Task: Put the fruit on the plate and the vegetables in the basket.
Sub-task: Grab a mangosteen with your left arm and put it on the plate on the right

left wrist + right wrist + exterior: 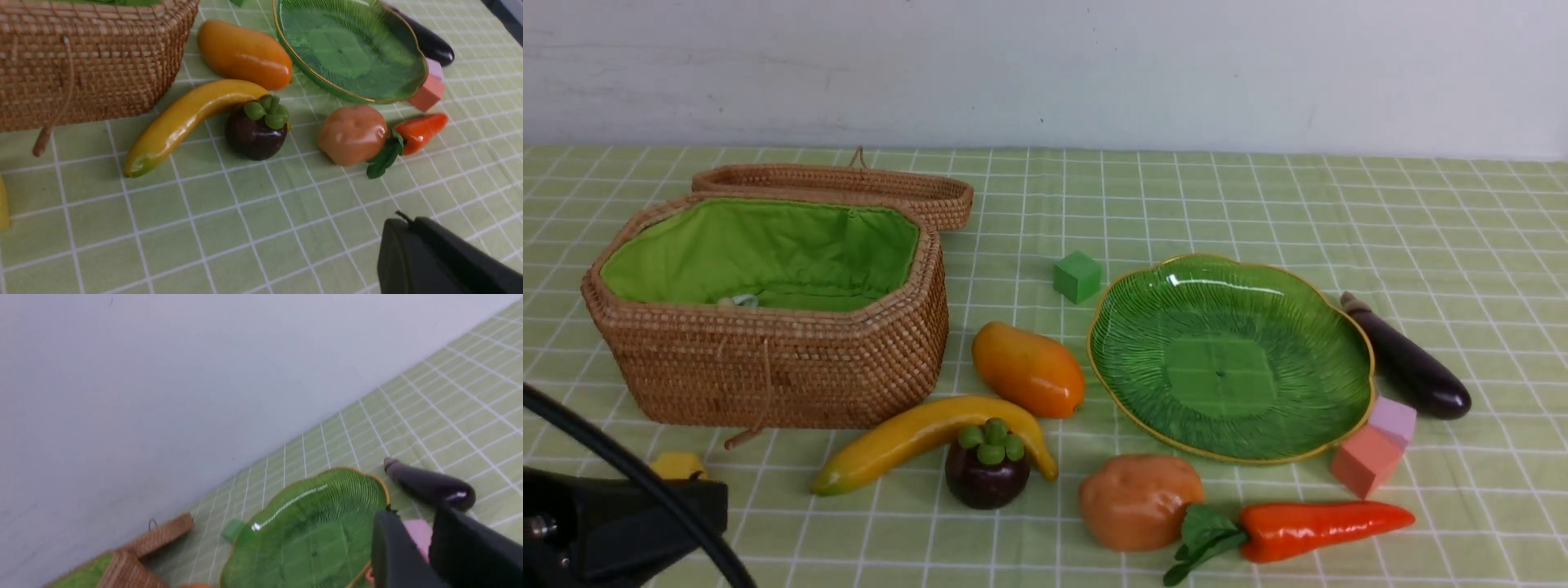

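Observation:
The banana (923, 437), mango (1029, 369) and mangosteen (987, 467) lie on the cloth between the wicker basket (768, 359) and the green plate (1298, 425). The potato (1139, 500) and carrot (1307, 529) lie in front of the plate. The eggplant (1409, 363) lies at the plate's right. The plate holds nothing. My left gripper (408, 222) is shut and empty, raised over the cloth, well short of the potato (352, 134) and mangosteen (255, 130). My right gripper (412, 516) is open and empty, raised well short of the plate and the eggplant (429, 484).
A green block (1077, 276) sits behind the plate. Pink (1364, 460) and lilac (1393, 420) blocks touch the plate's right front rim. A yellow block (676, 465) lies by the left arm (613, 523). The basket's lid (849, 186) hangs open behind it. A white wall is at the back.

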